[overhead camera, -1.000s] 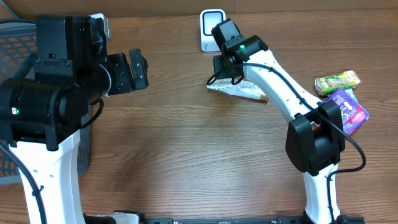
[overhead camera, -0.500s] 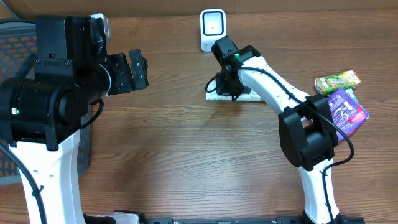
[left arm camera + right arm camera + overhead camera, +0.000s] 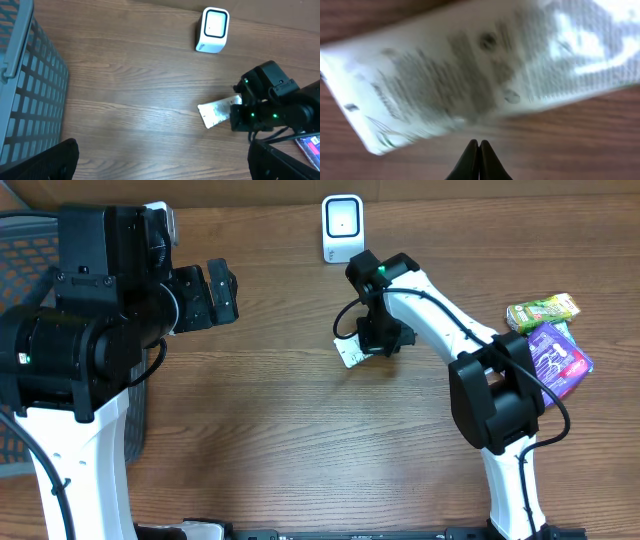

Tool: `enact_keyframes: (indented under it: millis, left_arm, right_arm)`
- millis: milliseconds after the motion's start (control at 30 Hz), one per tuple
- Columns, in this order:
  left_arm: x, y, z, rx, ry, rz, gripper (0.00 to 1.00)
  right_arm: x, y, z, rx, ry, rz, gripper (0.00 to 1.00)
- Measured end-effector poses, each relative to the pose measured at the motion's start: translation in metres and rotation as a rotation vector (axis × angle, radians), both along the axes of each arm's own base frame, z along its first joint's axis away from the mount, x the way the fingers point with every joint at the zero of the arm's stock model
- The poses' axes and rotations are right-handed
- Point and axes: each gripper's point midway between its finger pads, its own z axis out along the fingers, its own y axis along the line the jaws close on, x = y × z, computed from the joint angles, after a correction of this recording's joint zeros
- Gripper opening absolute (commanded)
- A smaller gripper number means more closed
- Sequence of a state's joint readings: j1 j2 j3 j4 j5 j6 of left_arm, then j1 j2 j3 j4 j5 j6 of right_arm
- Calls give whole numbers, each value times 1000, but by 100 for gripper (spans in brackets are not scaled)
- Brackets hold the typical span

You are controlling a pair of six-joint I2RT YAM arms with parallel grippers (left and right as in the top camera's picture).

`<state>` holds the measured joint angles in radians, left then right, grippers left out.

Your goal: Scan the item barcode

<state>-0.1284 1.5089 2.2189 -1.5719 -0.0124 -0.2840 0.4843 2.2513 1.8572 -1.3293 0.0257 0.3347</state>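
Versus one second ago: right claw (image 3: 479,143) has pulled back from small white box scanner (image 3: 342,227), further out over brown wooden worktop (image 3: 280,440). Flat white printed packet (image 3: 349,352) moved with it, now poking out on claw's left, print up. Right claw pinched closed; grip on packet unclear. Left claw (image 3: 164,147) wide, well apart. Green snack pack (image 3: 543,311) and purple pouch (image 3: 556,355) at right edge; grey mesh basket (image 3: 30,100) far left.
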Motion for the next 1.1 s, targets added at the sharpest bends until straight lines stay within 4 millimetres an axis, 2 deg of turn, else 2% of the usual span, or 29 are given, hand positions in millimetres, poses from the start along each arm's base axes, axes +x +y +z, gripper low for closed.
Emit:
enact_keyframes:
  millis: [133,267,300,367,400,500,700,800,967,1100]
  left_arm:
    - [0,0,0,0,0,0,99]
    - [0,0,0,0,1,0,100]
    - [0,0,0,0,1,0,100]
    - [0,0,0,0,1,0,100]
    - [0,0,0,0,1,0,99]
    - [0,0,0,0,1,0,100]
    - [0,0,0,0,1,0,100]
    - [0,0,0,0,1,0,100]
    - [0,0,0,0,1,0,100]
    - [0,0,0,0,1,0,100]
  right_arm:
    - [0,-17,21,6,-7,-48,6]
    - [22,-22,47,119,-95,-143,43]
    - [32,-19,53,175,-125,-159,48]
    - [49,-11,58,250,-179,-190,49]
    - [54,-7,58,277,-196,-211,53]
    - [50,-2,43,283,-179,-316,53]
    - [18,-7,-6,210,-82,-584,51]
    - [20,-4,-14,234,-86,-642,51]
    - [36,7,-17,300,-145,-673,51]
    - [35,8,-20,295,-153,-672,48]
